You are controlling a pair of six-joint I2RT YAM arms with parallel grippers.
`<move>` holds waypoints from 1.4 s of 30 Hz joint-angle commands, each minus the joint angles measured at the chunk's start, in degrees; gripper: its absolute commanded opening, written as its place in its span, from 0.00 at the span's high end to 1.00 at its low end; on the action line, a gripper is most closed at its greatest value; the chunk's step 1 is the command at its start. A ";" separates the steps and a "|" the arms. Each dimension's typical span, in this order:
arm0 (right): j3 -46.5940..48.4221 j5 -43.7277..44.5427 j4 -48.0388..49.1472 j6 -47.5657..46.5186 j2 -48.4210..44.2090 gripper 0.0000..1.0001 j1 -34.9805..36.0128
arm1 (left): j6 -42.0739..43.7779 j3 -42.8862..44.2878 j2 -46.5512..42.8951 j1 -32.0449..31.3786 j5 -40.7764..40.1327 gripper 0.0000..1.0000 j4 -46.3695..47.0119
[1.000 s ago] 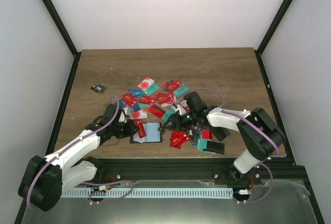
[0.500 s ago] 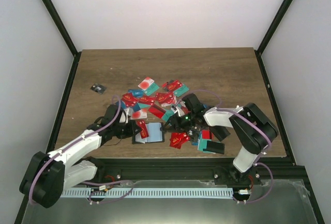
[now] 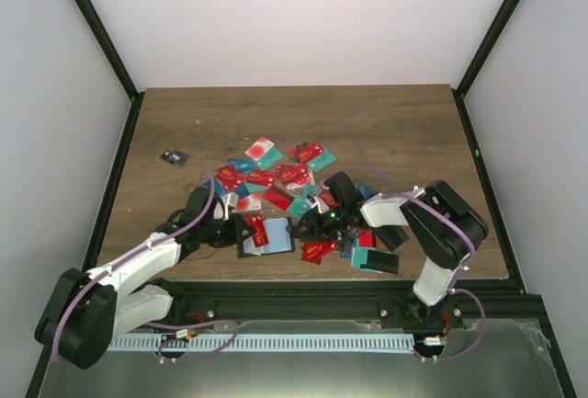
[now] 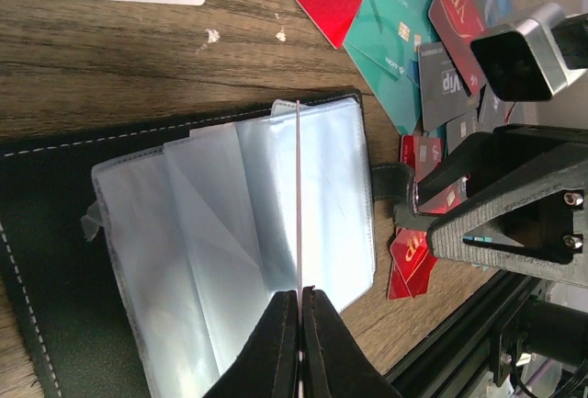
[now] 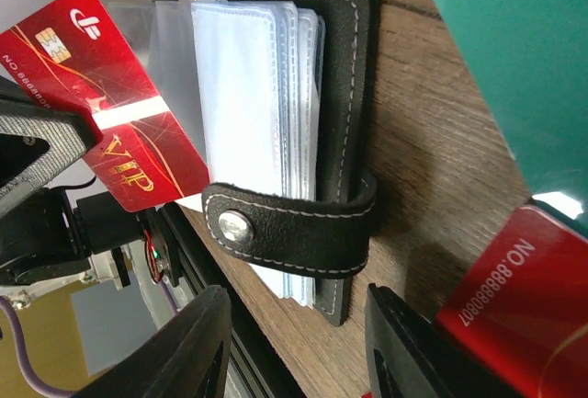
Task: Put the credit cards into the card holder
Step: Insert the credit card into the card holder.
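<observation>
- The card holder [image 3: 273, 238] lies open on the worktop [image 3: 386, 131], near the front edge and between the two arms, with its clear pockets [image 4: 276, 214] facing up.
- The left fingers [image 4: 271, 343] are pinched shut on a red card [image 5: 119, 113] marked VIP. They hold it on edge above the open pockets, and from that wrist it shows only as a thin line.
- The right fingers [image 5: 188, 347] stand apart on either side of the holder's near edge, just below the clasp tab [image 5: 294, 228]. I cannot tell whether they touch it.
- The tab, with its metal snap, sticks up and out from the holder's right edge.
- The rest of the credit cards [image 3: 292, 175], mostly red and teal, are scattered in an overlapping heap behind and to the right of the holder.
- A small dark object [image 3: 172, 156] sits alone on the left of the worktop, well apart from the heap.
</observation>
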 commanded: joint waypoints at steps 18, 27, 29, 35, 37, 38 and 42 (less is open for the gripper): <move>-1.51 -1.58 3.08 0.90 1.10 0.59 0.34 | -3.43 -4.08 -1.59 0.18 0.06 0.96 2.94; -1.78 -2.01 3.07 0.51 1.27 0.60 0.36 | -6.61 -6.70 -0.58 0.23 2.95 0.96 10.02; -1.87 -2.19 3.05 0.47 1.43 0.60 0.36 | -7.65 -7.00 0.13 0.16 3.61 0.96 11.87; -2.09 -2.22 3.09 0.35 1.46 0.61 0.37 | -8.53 -7.23 0.71 0.10 4.62 0.96 13.45; -2.10 -2.21 3.04 0.28 1.46 0.61 0.36 | -8.99 -7.70 0.90 0.09 5.00 0.96 14.36; -2.07 -2.30 3.05 0.29 1.46 0.61 0.41 | -9.38 -8.06 0.95 0.09 5.21 0.96 15.08; -2.47 -2.32 3.25 0.45 1.28 0.61 0.45 | -10.89 -9.13 0.90 0.08 5.88 0.96 17.32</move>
